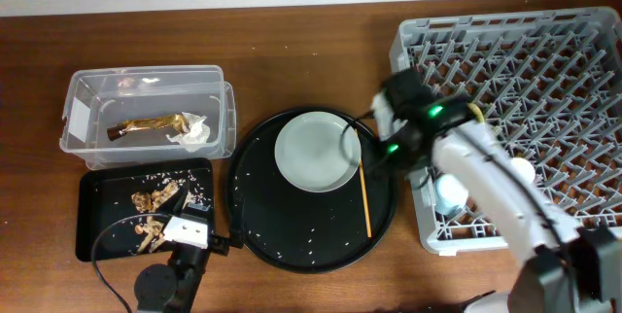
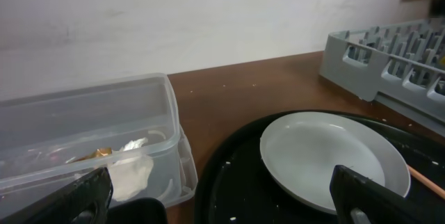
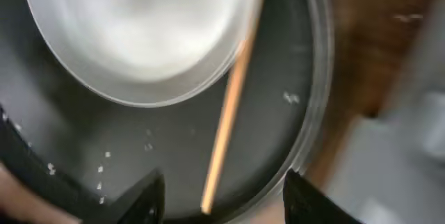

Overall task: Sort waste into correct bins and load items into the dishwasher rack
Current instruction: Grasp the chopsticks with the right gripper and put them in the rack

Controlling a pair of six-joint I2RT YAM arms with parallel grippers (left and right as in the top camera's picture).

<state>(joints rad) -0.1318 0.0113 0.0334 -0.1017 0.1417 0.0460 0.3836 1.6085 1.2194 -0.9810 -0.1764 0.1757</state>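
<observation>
On the wooden table [image 1: 292, 51], the round black tray [image 1: 282, 226] is hemmed in on both sides. Its right rim lies just beside the left wall of the grey dishwasher rack [image 1: 486, 23], and its left rim just beside the clear tub [image 1: 146, 80] and the black rectangular tray [image 1: 102, 216]. Open wood is left both in front of the round tray and behind it, between tub and rack.

The right gripper [image 3: 222, 182] is held low over the round tray's right side. Its two dark fingers are spread apart with nothing clasped, and the near end of a single wooden chopstick [image 1: 365, 201] is seen between them. Whether a finger touches the stick cannot be told.

The left gripper [image 2: 222, 175] is parked at the near edge of the rectangular tray. Its fingers are wide apart and empty, and it is turned toward the plate and tub.

The pale grey-green plate [image 1: 313, 153] is shown bare on the round tray, toward its far side, with loose rice grains scattered over the black around it. The chopstick is laid along the plate's right rim.

A brown-gold wrapper [image 1: 146, 124] and a crumpled white tissue [image 1: 194, 132] are seen inside the tub. Brownish food chunks [image 1: 155, 198] with rice are gathered in the rectangular tray. A light blue cup [image 1: 449, 192] is seated among the pegs at the rack's near left.
</observation>
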